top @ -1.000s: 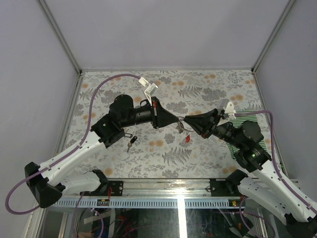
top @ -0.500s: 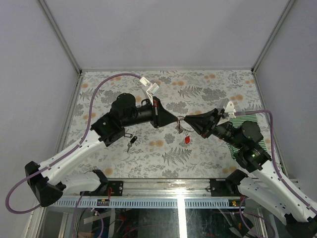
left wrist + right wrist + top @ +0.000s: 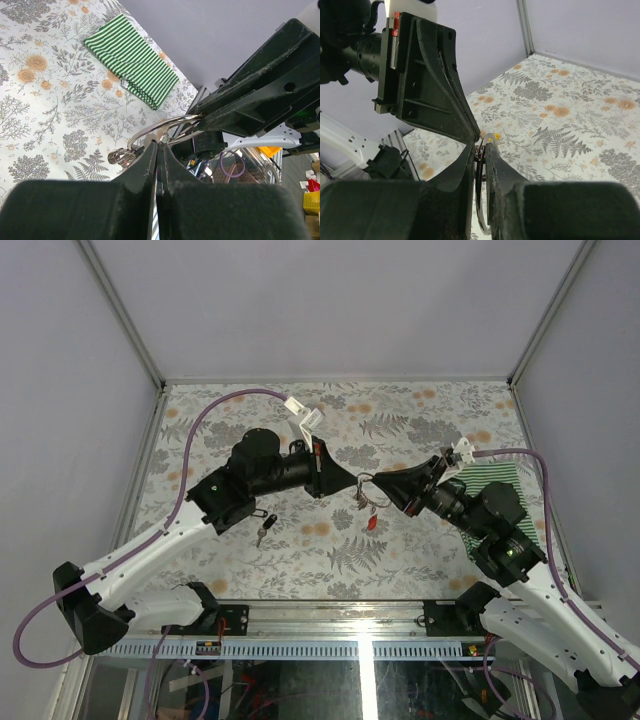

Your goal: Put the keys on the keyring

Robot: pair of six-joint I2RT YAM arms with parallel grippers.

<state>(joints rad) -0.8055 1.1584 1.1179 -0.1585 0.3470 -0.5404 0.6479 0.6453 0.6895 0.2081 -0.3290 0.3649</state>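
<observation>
The silver keyring [image 3: 367,490] hangs in the air between my two grippers over the middle of the table. My left gripper [image 3: 354,480] is shut at the ring's left side; its arc [image 3: 160,125] shows just past my fingertips. My right gripper [image 3: 379,481] is shut on the ring's right side, and the wire [image 3: 481,220] runs between its fingers. A red-tagged key [image 3: 372,523] dangles below the ring. A yellow tag [image 3: 496,136] shows just past the right fingertips. A black-tagged key [image 3: 265,528] lies on the table beside the left arm.
A green striped cloth [image 3: 510,480] lies at the right edge of the table, also seen in the left wrist view [image 3: 132,60]. Grey walls with metal corner posts close in the table on three sides. The purple cables arch over both arms.
Both grippers have stayed nearly in place while holding the ring. The red-tagged key has swung slightly left under it.
</observation>
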